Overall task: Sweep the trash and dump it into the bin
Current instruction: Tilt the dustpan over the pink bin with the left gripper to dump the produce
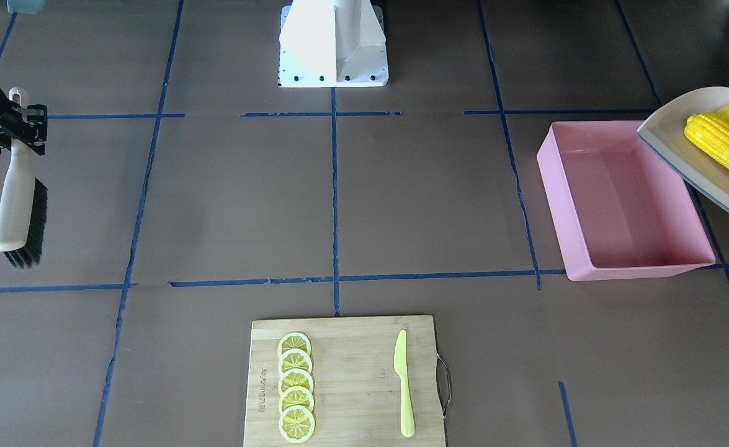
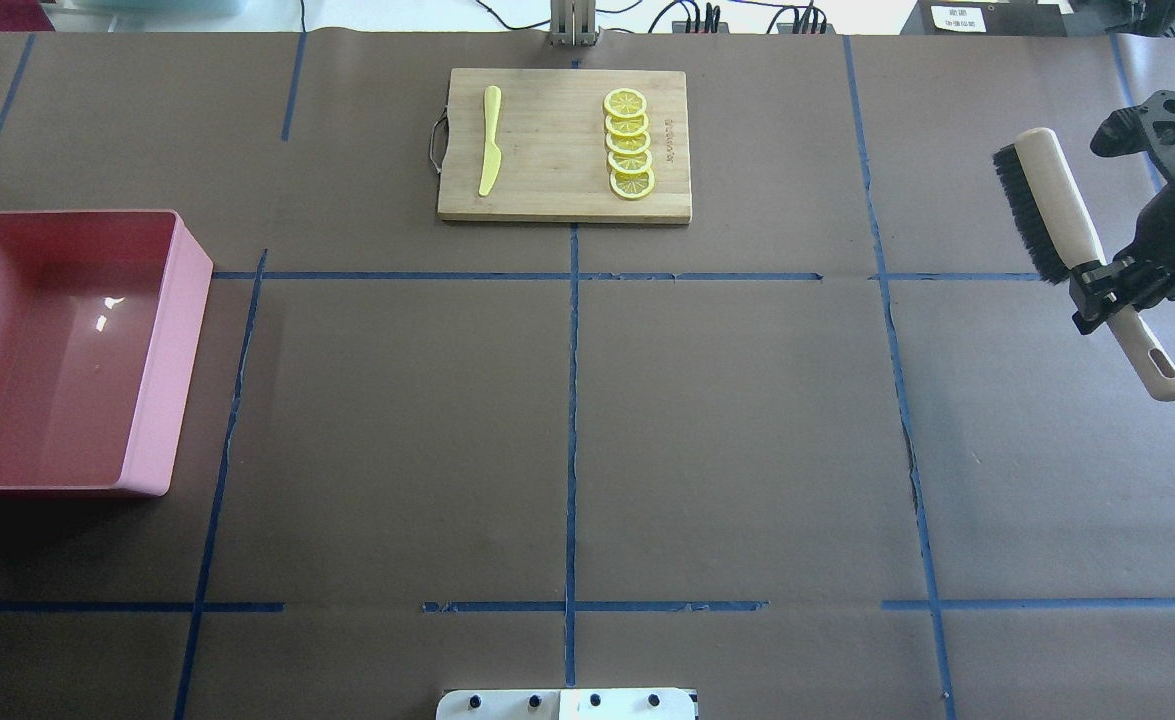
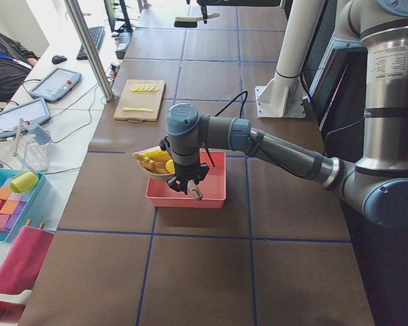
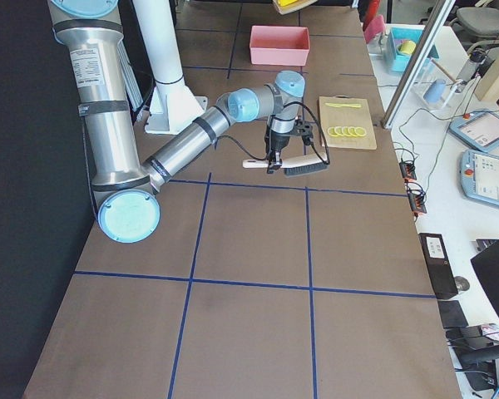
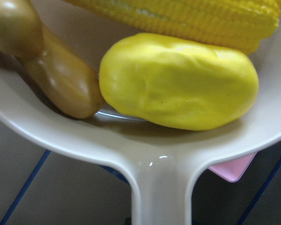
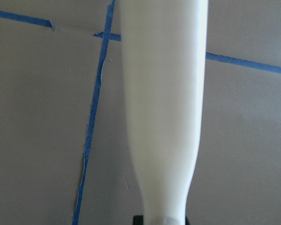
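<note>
closest to the left wrist camera, the cream dustpan (image 5: 150, 173) runs its handle out of the bottom of the view. you cannot tell how the left gripper (image 3: 188, 186) stands on it, since that gripper shows only small in the side view. just past the pan's neck the potato-like lump (image 5: 178, 82) lies crosswise, touching the ginger root (image 5: 61, 79) on one side. behind them the corn cob (image 5: 192, 18) also has its long axis across the pan. below, a corner of the pink bin (image 5: 232, 169) peeks out beside the neck. seen from across the table, the pan hangs in the air with its open lip overlapping the bin's outer wall and facing the hollow. so you probably want to carry it a little inward and tip it lip-down. the cob lies along the lip and would likely roll out broadside. farthest off, well apart at the table's other end, the right gripper (image 2: 1107, 285) is clamped on the handle of the brush (image 2: 1047, 200).
</note>
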You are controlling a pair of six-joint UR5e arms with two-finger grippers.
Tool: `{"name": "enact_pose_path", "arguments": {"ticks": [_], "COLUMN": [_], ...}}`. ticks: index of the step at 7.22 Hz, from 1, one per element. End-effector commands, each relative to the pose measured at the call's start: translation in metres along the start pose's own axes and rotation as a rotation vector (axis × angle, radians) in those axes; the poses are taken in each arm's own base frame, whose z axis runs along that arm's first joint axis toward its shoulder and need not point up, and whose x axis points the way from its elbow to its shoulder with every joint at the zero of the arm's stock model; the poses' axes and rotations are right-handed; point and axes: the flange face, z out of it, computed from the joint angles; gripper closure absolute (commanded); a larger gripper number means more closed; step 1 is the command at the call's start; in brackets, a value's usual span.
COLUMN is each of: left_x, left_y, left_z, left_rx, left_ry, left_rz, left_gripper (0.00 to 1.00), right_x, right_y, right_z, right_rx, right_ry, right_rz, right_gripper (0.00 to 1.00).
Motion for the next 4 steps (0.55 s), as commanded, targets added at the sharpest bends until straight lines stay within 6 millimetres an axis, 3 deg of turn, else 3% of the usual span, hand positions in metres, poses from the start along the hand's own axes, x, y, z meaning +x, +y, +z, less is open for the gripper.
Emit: {"name": "enact_pose_path", "arguments": {"ticks": [1, 4], "left_x": [-0.007, -0.004], "left_y": [0.007, 0.025], "left_z": [-0.002, 0.01], "left_rx": [-0.104, -0.234], "left_ry": [-0.078, -0.128], "left_rz": [0.011, 0.035], "left_gripper": [1.0, 1.0], "right_x": [0.003, 0.024], "right_y": [0.0, 0.009], "right_z": [0.0, 0.008], "right_rx": [-0.002, -0.023], "right_ry": [0.0, 0.001], "right_rz": [0.004, 0.024], "right_gripper": [1.0, 1.0]}}
